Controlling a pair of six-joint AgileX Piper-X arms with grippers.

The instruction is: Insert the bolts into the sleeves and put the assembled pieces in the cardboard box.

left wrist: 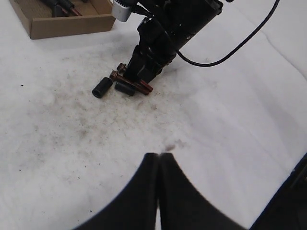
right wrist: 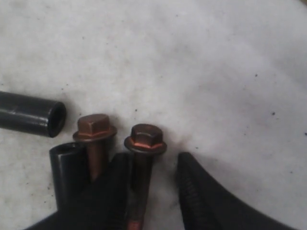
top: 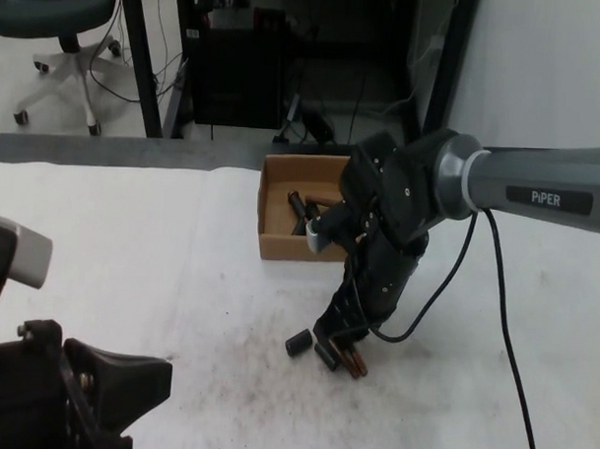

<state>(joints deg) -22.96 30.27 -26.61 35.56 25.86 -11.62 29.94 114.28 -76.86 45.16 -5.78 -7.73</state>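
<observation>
- Done: the cardboard box (top: 284,247) at the far side of the bench (top: 131,258) holds dark assembled pieces (top: 300,213). Their number cannot be read.
- Left to do: two bolts and two sleeves lie loose in one cluster on the bench, near the front wall of the box. No bolt is seated in a sleeve.
- Bolt A (right wrist: 145,139) lies flat with its shank between the fingers of the right gripper (right wrist: 152,163). Bolt B (right wrist: 96,129) lies just beside it, roughly parallel.
- The near sleeve (right wrist: 67,172) lies just beside bolt B. The far sleeve (right wrist: 31,114) lies apart from both bolts, its open bore turned toward them.
- Right gripper: the jaws stand open and straddle the shank of bolt A. One finger sits close against the shank and the other is clear of it. Nothing is gripped.
- Left gripper (left wrist: 158,191): the fingers are pressed together and hold nothing. It hangs over bare bench, well apart from the cluster.
- Judgement: the step in hand is the pick-up of bolt A. Two insertions and two transfers to the box appear to be left, so the task is partway through.
</observation>
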